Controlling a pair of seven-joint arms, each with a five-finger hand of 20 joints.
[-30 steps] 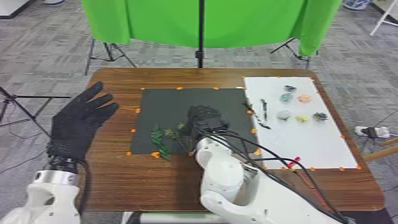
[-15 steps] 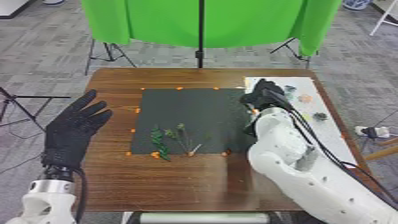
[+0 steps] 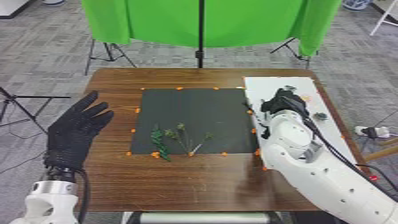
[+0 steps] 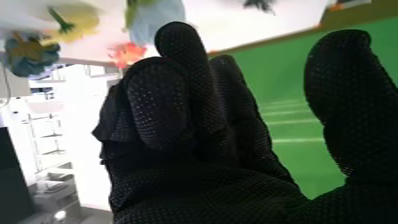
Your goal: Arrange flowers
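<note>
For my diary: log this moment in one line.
right robot hand: over white sheet | left robot hand: left of black mat | green sprigs: at mat's near edge

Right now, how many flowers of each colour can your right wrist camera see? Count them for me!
Yellow flower: 1
Orange-red flower: 1
Pale blue flower: 1
Greyish-blue flower: 1
Dark flower, partly cut off by the picture's edge: 1
Total: 5
</note>
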